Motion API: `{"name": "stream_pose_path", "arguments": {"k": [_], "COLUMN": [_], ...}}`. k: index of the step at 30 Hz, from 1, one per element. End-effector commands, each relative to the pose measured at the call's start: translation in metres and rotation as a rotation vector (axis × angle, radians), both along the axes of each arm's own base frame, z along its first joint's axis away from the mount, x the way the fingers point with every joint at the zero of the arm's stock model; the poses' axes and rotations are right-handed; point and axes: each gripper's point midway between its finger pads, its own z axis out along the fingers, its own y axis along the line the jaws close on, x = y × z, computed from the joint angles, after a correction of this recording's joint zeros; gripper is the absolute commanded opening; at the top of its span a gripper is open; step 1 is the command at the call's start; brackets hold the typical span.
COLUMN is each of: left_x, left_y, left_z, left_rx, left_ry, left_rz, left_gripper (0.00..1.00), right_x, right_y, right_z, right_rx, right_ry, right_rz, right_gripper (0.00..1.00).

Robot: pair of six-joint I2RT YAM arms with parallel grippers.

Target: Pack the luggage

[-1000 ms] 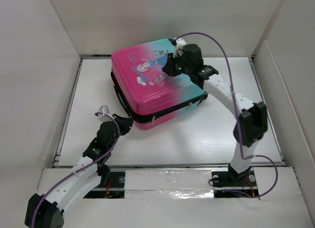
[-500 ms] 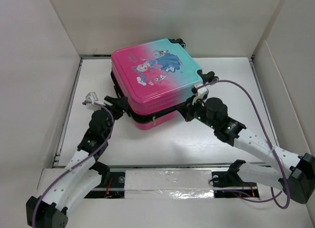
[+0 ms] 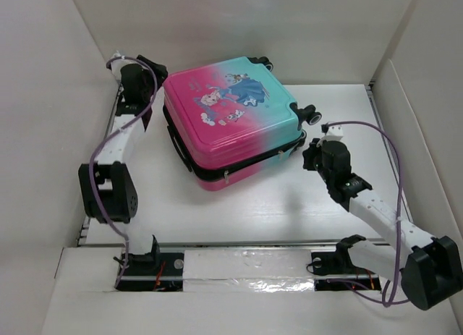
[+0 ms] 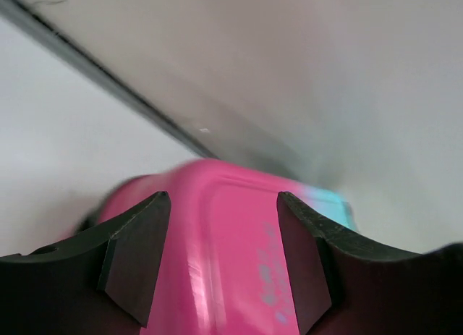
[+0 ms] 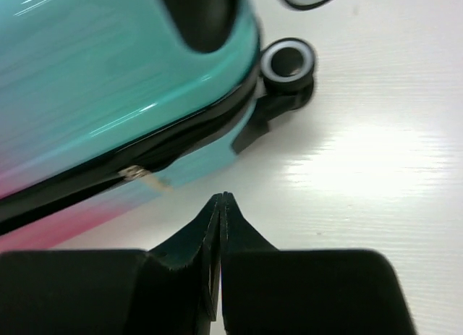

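Top external view: the luggage [image 3: 230, 125] lies closed on the table [image 3: 289, 197]; your left arm reaches to its far-left corner, left gripper [image 4: 222, 201] jaws apart, while your right arm crouches low, right gripper [image 5: 221, 202] clenched empty beside its wheeled teal side.

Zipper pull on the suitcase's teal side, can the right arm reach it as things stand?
Probably yes. The right fingers sit close before the suitcase's teal side, with only bare table between them and the zipper pull. They're shut, though, so they would have to open first.
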Motion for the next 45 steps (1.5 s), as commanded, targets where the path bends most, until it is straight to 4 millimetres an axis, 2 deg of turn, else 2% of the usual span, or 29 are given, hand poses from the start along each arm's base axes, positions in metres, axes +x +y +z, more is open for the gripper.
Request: {"name": "stream_pose_path", "arguments": {"k": [1,2,3,4,6,7,13,15,19,23,24,25,26,28,29,30,31,32,33,34,35,37,38,40,41,42,43,44,45], "left_x": [0.020,0.027,0.031,0.047,0.056,0.071,0.099,0.105,0.115,0.115,0.116,0.112,0.106,0.103,0.094,0.092,0.085,0.065,0.048,0.052,0.036,0.024,0.010,-0.003,-0.017,-0.023,-0.031,-0.046,-0.051], "left_y": [0.034,0.054,0.061,0.070,0.073,0.071,0.063,0.059,0.026,-0.011,-0.012,-0.023,-0.026,-0.031,-0.031,-0.031,-0.029,-0.029,-0.028,-0.024,-0.017,-0.012,-0.012,-0.004,-0.002,0.000,0.002,-0.004,-0.009], "left_z": [-0.026,-0.028,-0.040,-0.044,-0.061,-0.065,-0.113,-0.122,-0.140,-0.145,-0.144,-0.141,-0.151,-0.139,-0.151,-0.146,-0.123,-0.155,-0.153,-0.124,-0.149,-0.135,-0.152,-0.139,-0.155,-0.152,-0.140,-0.157,-0.155], "left_rx": [0.041,0.038,0.027,0.024,0.024,0.026,0.002,-0.017,-0.045,-0.015,-0.015,-0.024,-0.041,-0.053,-0.063,-0.056,-0.049,-0.079,-0.105,-0.099,-0.126,-0.147,-0.160,-0.149,-0.160,-0.156,-0.153,-0.174,-0.174], "left_ry": [0.111,0.114,0.157,0.164,0.224,0.227,0.302,0.303,0.291,0.288,0.271,0.260,0.278,0.235,0.265,0.241,0.199,0.259,0.230,0.159,0.211,0.178,0.215,0.185,0.221,0.204,0.172,0.204,0.191], "left_rz": [-0.029,-0.016,-0.023,-0.045,-0.074,-0.104,-0.190,-0.210,-0.324,-0.398,-0.406,-0.444,-0.459,-0.480,-0.478,-0.472,-0.453,-0.437,-0.400,-0.374,-0.335,-0.285,-0.268,-0.235,-0.216,-0.198,-0.182,-0.179,-0.187], "left_gripper": [0.58,0.58,0.59,0.59,0.60,0.60,0.60,0.60,0.59,0.59,0.59,0.59,0.59,0.58,0.58,0.57,0.57,0.56,0.55,0.55,0.54,0.53,0.53,0.52,0.52,0.52,0.52,0.52,0.51], "right_x": [0.029,0.034,0.039,0.049,0.058,0.065,0.087,0.091,0.103,0.120,0.124,0.130,0.134,0.144,0.148,0.152,0.155,0.163,0.165,0.167,0.173,0.178,0.176,0.189,0.189,0.194,0.195,0.195,0.194], "right_y": [-0.020,-0.022,-0.024,-0.025,-0.028,-0.031,-0.039,-0.036,-0.027,-0.006,-0.003,0.002,0.009,0.024,0.036,0.041,0.050,0.057,0.065,0.073,0.081,0.093,0.102,0.110,0.112,0.115,0.117,0.120,0.123], "right_z": [0.037,0.040,0.041,0.044,0.046,0.050,0.025,0.018,0.010,0.010,0.010,0.007,0.011,0.018,0.009,0.008,0.007,0.005,0.006,0.006,0.007,0.010,0.009,0.017,0.015,0.026,0.026,0.029,0.031], "right_rx": [0.022,0.022,0.021,0.018,0.016,0.020,0.037,0.048,0.065,0.103,0.112,0.116,0.133,0.147,0.139,0.139,0.140,0.134,0.136,0.140,0.152,0.162,0.156,0.145,0.135,0.139,0.143,0.156,0.167], "right_ry": [-0.101,-0.108,-0.106,-0.098,-0.089,-0.098,-0.049,-0.039,-0.035,-0.054,-0.061,-0.057,-0.076,-0.098,-0.080,-0.075,-0.072,-0.061,-0.057,-0.055,-0.060,-0.065,-0.055,-0.058,-0.035,-0.053,-0.051,-0.052,-0.051], "right_rz": [-0.097,-0.100,-0.110,-0.122,-0.141,-0.153,-0.210,-0.209,-0.179,-0.096,-0.083,-0.069,-0.036,0.016,0.059,0.083,0.114,0.145,0.165,0.189,0.220,0.255,0.295,0.323,0.341,0.350,0.359,0.366,0.385], "right_gripper": [0.06,0.06,0.08,0.09,0.13,0.14,0.19,0.19,0.20,0.21,0.22,0.22,0.22,0.23,0.23,0.23,0.23,0.23,0.23,0.22,0.22,0.20,0.20,0.20,0.20,0.20,0.20,0.20,0.21]}}
